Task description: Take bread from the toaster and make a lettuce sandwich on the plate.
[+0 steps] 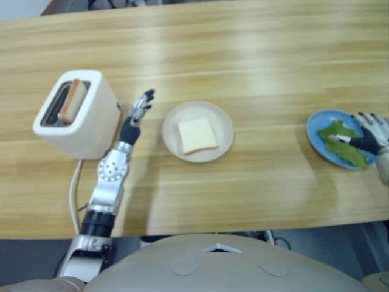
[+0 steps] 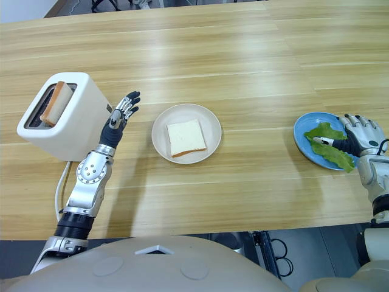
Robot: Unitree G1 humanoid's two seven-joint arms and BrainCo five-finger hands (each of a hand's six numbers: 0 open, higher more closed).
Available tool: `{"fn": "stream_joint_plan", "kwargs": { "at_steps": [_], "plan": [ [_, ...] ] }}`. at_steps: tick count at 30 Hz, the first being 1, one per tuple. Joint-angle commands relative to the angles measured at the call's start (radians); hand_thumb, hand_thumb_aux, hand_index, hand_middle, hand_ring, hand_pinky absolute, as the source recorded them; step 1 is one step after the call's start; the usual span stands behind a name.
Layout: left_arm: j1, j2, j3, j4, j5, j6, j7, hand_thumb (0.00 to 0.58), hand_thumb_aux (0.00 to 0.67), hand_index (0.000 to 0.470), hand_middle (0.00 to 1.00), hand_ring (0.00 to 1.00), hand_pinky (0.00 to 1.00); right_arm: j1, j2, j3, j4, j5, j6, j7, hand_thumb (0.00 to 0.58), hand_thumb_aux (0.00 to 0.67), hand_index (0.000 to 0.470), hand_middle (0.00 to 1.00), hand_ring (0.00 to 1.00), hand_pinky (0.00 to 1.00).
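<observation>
You were on the lettuce step. One bread slice [image 2: 186,137] lay flat in the middle of the cream plate [image 2: 209,121], centre of the desk [image 2: 243,61]. The lettuce [image 2: 331,152] lay on the blue plate [image 2: 301,137], well off to your right. Your right hand [image 2: 360,135] was down on it, fingers spread and not yet closed on a leaf, leaf not lifted off the dish. Your left hand [image 2: 121,112] stood upright just beside the toaster [image 2: 73,121], spread and holding nothing. A second slice [image 2: 53,103] stood in the toaster slot.

My read of the next move: pinch the leaf, lift it clear, carry it left and lay it flat on the plated slice. Floppy leaf, so confirm the pinch before you travel. After that the toaster slice goes on top, and the left hand was well placed for it.
</observation>
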Motion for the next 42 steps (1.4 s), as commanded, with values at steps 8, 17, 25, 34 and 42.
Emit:
{"fn": "stream_joint_plan", "kwargs": {
  "at_steps": [8,17,25,34,42],
  "plan": [
    [0.023,-0.013,0.005,-0.013,0.044,0.011,-0.008,0.0,0.0,0.0,0.0,0.0,0.0,-0.063,0.01,0.127,0.128,0.025,0.003,-0.014,0.0,0.0,0.0,0.0,0.0,0.0],
    [0.037,-0.027,0.0,-0.016,0.063,0.012,-0.014,0.0,0.0,0.0,0.0,0.0,0.0,-0.098,0.029,0.186,0.174,0.037,0.011,0.016,0.0,0.0,0.0,0.0,0.0,0.0],
    [0.041,-0.023,0.006,-0.022,0.066,0.017,-0.02,0.0,0.0,0.0,0.0,0.0,0.0,-0.095,0.044,0.229,0.185,0.049,0.014,0.028,0.493,0.41,0.281,0.0,0.0,0.0],
    [0.047,-0.025,0.01,-0.021,0.073,0.017,-0.023,0.0,0.0,0.0,0.0,0.0,0.0,-0.091,0.038,0.242,0.178,0.067,0.008,0.024,0.575,0.607,0.417,0.0,0.0,0.0],
    [0.048,-0.028,0.011,-0.013,0.078,0.015,-0.024,0.0,0.0,0.0,0.0,0.0,0.0,-0.089,0.028,0.245,0.16,0.089,-0.003,-0.002,0.579,0.638,0.438,0.0,0.0,0.0]
  ]
}}
